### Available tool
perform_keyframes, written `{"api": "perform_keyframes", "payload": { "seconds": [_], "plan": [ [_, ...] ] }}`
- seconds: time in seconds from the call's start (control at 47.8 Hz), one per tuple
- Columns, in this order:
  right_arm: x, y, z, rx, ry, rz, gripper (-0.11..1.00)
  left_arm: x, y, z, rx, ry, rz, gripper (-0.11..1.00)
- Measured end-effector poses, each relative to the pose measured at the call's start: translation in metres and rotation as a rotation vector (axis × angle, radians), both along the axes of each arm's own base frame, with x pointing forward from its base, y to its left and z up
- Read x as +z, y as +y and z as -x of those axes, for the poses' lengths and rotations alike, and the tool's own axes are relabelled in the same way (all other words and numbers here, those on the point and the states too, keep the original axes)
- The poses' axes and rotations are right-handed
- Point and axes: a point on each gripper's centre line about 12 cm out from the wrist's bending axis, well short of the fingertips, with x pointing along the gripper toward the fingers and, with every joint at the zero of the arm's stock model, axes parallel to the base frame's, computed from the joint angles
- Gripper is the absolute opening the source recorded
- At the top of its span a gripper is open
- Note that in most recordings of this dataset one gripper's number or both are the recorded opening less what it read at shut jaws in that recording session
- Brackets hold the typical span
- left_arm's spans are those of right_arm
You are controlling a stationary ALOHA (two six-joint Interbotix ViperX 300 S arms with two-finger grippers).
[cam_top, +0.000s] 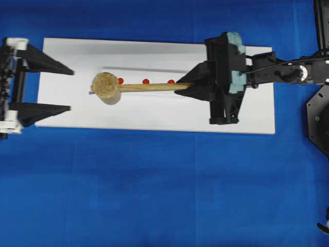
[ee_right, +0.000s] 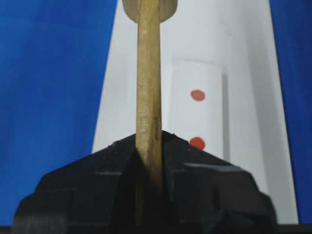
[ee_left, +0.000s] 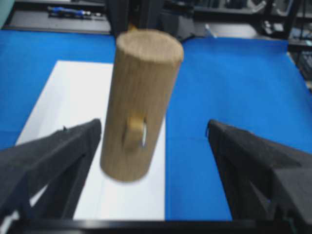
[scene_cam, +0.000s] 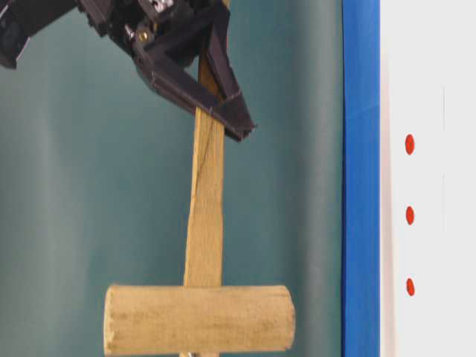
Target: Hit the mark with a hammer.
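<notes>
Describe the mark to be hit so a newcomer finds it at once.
Find the white board on the blue table. A row of three red dots runs along it beside the hammer. The mark is the middle dot, with one red neighbour on each side.

"What lay under it all?"

"A blue cloth covered the whole table, and a white board lay flat on it, long side running left to right."

"Anything on the board?"

"A narrow white strip lay along it, carrying two outer red dots, one at each end of the row."

"And beyond the table?"

"The low side view showed a dull teal wall. From the left wrist view, dark shelving stood past the far edge, too blurred to make out."
</notes>
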Motion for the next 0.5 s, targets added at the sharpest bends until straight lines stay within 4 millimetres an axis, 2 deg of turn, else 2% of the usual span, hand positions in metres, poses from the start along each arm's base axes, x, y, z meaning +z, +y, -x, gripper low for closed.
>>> {"api": "perform_keyframes", "payload": {
  "seconds": [0.23, 0.502],
  "plan": [
    [-0.002, 0.000, 0.005, -0.010, 0.004, -0.024, 0.02, 0.003, 0.000, 0.024, -0.001, -0.017, -0.004, 0.86],
    [-0.006, -0.006, 0.002, -0.052, 0.001, -0.005, 0.02, 0.002, 0.000, 0.028, -0.001, -0.008, -0.003, 0.86]
  ]
}}
